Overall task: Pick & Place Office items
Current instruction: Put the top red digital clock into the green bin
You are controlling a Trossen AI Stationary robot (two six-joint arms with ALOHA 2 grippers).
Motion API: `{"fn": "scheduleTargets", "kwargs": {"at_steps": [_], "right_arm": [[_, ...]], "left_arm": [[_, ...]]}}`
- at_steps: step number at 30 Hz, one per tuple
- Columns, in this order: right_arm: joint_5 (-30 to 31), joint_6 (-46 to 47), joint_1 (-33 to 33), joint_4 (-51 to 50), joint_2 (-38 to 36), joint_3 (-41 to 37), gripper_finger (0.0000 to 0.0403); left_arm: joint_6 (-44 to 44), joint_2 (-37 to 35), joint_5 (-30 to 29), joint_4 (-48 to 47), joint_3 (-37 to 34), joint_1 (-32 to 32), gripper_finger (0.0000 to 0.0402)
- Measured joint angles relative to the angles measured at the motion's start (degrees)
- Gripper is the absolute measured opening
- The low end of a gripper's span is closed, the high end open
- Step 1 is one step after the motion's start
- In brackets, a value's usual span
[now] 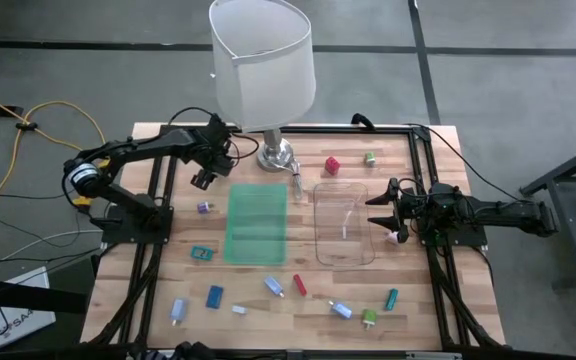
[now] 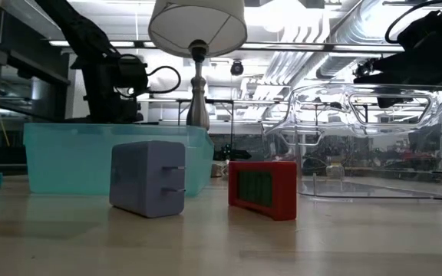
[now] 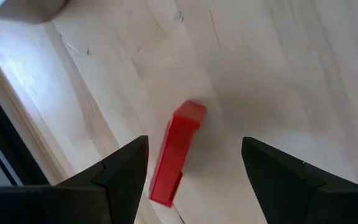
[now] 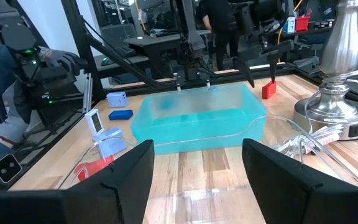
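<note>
From overhead we see the left gripper (image 1: 204,176) at upper left, the right gripper (image 1: 380,211) beside the clear tray (image 1: 344,250), office items (image 1: 214,296) scattered low. The left wrist view reveals a red piece (image 3: 176,154) between wide-open, empty fingers (image 3: 120,174); the right's fingers (image 4: 126,174) also gape empty.

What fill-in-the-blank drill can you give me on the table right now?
1. The left gripper holds its jaws open over a ___ piece.
2. The right gripper waits, jaws open, beside the ___ tray.
3. The tall thing with the white shade is a ___.
Missing words: red; clear; lamp.
</note>
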Motion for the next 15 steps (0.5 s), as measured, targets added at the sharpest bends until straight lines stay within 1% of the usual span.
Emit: {"fn": "scheduleTargets", "kwargs": {"at_steps": [3,8,15], "right_arm": [[0.0,0.0,0.0,0.0,0.0,0.0,0.0232],[0.0,0.0,0.0,0.0,0.0,0.0,0.0232],[0.0,0.0,0.0,0.0,0.0,0.0,0.0232]], "left_arm": [[0.6,0.0,-1.6,1.3,0.0,-0.9,0.0250],[1.0,0.5,-2.6,1.8,0.0,-1.9,0.0250],[0.4,4.0,-3.2,2.7,0.0,-2.2,0.0250]]}}
